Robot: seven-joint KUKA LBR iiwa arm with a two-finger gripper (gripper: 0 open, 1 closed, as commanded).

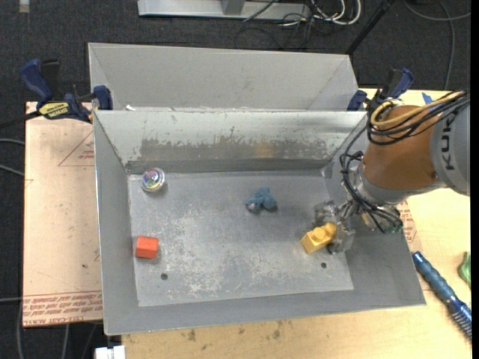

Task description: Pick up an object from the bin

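My gripper (334,224) is low in the right part of the bin, close to the floor. A small yellow block-like thing (317,238) lies right at its tip, on the gripper's left side and touching or nearly touching it. Whether the yellow thing is gripped cannot be told from this view. A small blue lumpy thing (261,201) lies to the left of the gripper, near the middle of the bin.
An orange cube (147,247) sits at the bin's left side toward the front. A shiny round ball-like thing (153,180) rests in the back left corner. The arm with its orange cover and cables reaches in over the right wall.
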